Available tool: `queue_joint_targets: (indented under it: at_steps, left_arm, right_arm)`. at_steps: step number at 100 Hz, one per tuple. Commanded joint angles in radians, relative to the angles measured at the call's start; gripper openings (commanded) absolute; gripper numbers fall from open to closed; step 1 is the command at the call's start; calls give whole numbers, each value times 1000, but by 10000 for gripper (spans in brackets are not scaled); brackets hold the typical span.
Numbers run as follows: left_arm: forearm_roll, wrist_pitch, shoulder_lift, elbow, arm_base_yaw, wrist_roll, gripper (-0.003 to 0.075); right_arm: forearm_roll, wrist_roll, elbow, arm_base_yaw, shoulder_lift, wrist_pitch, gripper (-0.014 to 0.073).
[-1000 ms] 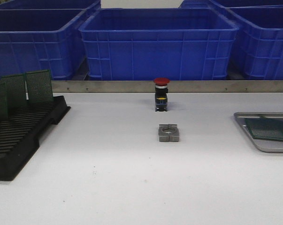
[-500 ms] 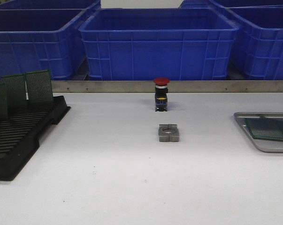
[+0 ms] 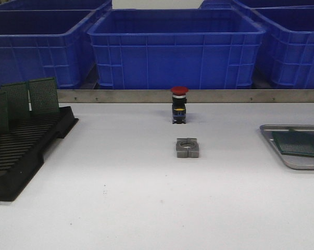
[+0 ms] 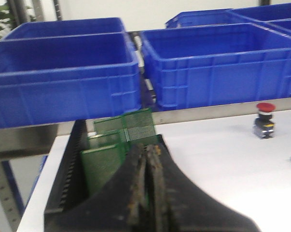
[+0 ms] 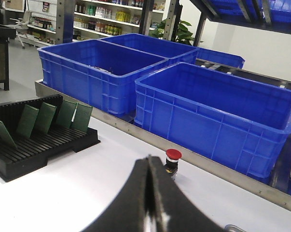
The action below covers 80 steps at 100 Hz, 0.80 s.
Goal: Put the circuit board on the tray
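Blue plastic bins (image 3: 175, 49) lined the back of the white table (image 3: 146, 198), behind a metal rail (image 3: 198, 96). No writing on any of them could be read, and the goods on the shelves far behind (image 5: 99, 18) in the right wrist view were too small to make out.

Neither arm showed in the front view. From its own wrist camera the left claw (image 4: 146, 183) had its two dark fingers pressed together with nothing between them, hanging near the black slotted rack (image 3: 21, 148). The right claw (image 5: 149, 193) was likewise closed, only a thin seam showing between the fingers, and it held nothing; it hung above the bare table.

One green circuit board (image 3: 297, 143) lay flat on the silver-grey tray (image 3: 289, 160) at the right edge of the table, slightly askew to the tray's sides. The tray ran out of the front view on the right, so its far end was cut off. More green boards (image 3: 29, 99) stood upright in the rack at the left, which was also clipped by the picture's edge.

Mid-table stood a red-capped push button (image 3: 179, 104) on a black body with a yellow mark, and nearer, apart from it, lay a small grey metal block with a round hole (image 3: 187, 147). The left wrist view was blurred.
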Motion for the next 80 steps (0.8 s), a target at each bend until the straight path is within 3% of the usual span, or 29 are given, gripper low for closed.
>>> queue_joint_targets:
  at_steps: [1, 17, 27, 80]
  left_arm:
    - [15, -92, -28, 23, 59, -51, -20]
    - [15, -104, -107, 121, 121, -83, -20]
    - [32, -34, -105, 120, 125, -92, -20]
    - [39, -46, -105, 118, 125, -92, -20]
  right_arm:
    - [34, -5, -25, 1, 12, -35, -62]
    - [34, -5, -25, 1, 12, -35, -62]
    - [34, -5, -25, 1, 11, -32, -62]
    - [34, -5, -25, 1, 11, -32, -62]
